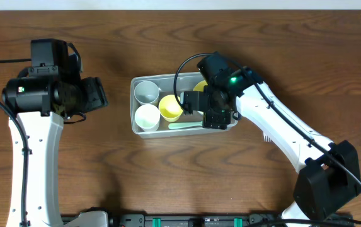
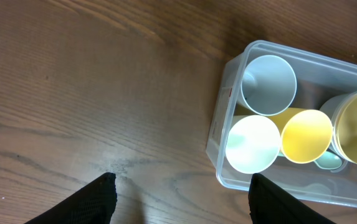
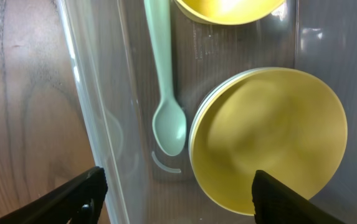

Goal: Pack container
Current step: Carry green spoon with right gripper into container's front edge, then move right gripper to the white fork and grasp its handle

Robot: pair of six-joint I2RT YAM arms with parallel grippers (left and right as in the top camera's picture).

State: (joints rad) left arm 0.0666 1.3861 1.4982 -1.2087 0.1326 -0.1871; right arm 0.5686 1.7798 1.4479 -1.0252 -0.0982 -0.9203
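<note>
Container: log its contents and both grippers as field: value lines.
container: clear tub, on table
cups: grey-blue cup, white cup, yellow cup, all upright
spoon: green spoon, flat along one wall
bowl: yellow bowl, beside spoon
left gripper: open, over table beside container
right gripper: open, above container

Clear rectangular plastic container (image 1: 134,108), rounded corners, raised rim, upright, open top, partly filled, long axis left-right, mid wooden table (image 1: 167,183).
</note>
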